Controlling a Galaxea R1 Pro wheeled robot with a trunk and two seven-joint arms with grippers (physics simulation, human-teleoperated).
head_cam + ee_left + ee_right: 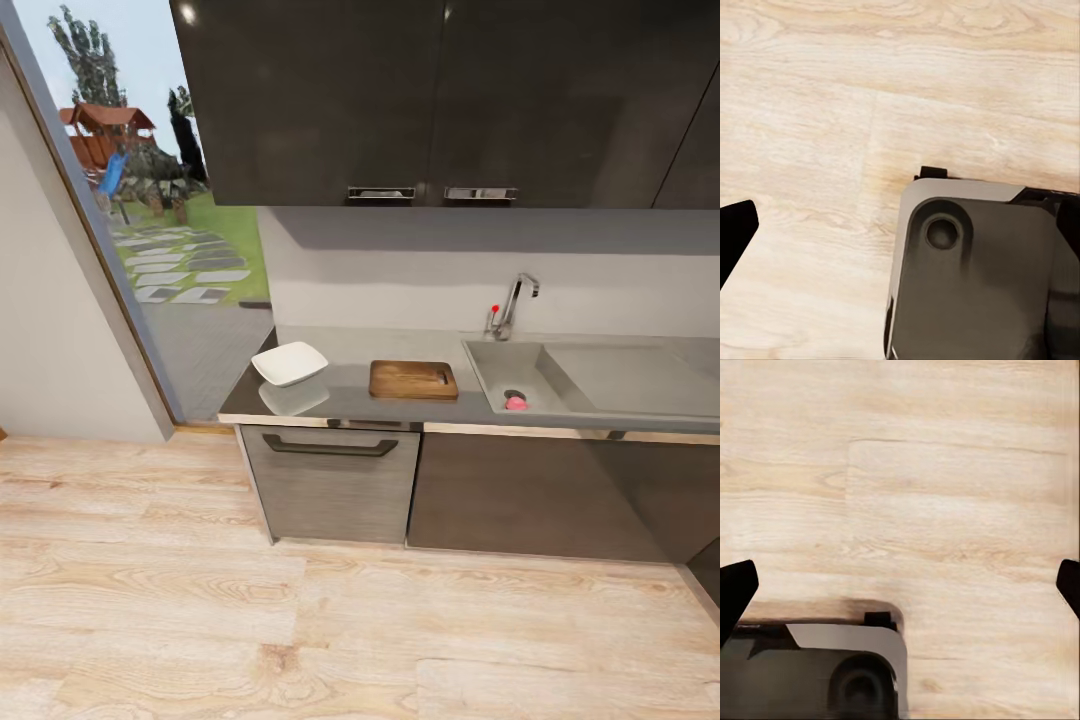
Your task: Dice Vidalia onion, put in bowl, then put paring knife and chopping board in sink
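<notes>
In the head view the glossy dark countertop (345, 392) runs ahead of me across the wood floor. On it stand the white square bowl (289, 363) and, to its right, the wooden chopping board (413, 380). A short dark mark lies at the board's right edge, too small to tell whether it is the paring knife. The grey sink (495, 362) lies right of the board, with the pinkish Vidalia onion (516, 403) beside its drain. My left gripper (900, 232) and right gripper (900, 589) hang open over the floor, holding nothing.
A chrome tap (515, 300) stands behind the sink, with the drainboard (630, 375) to its right. Dark wall cabinets (440, 100) hang above. A grey drawer with a bar handle (330, 447) sits under the bowl. A glass door (150, 200) is at the left. My grey base (975, 277) shows below the grippers.
</notes>
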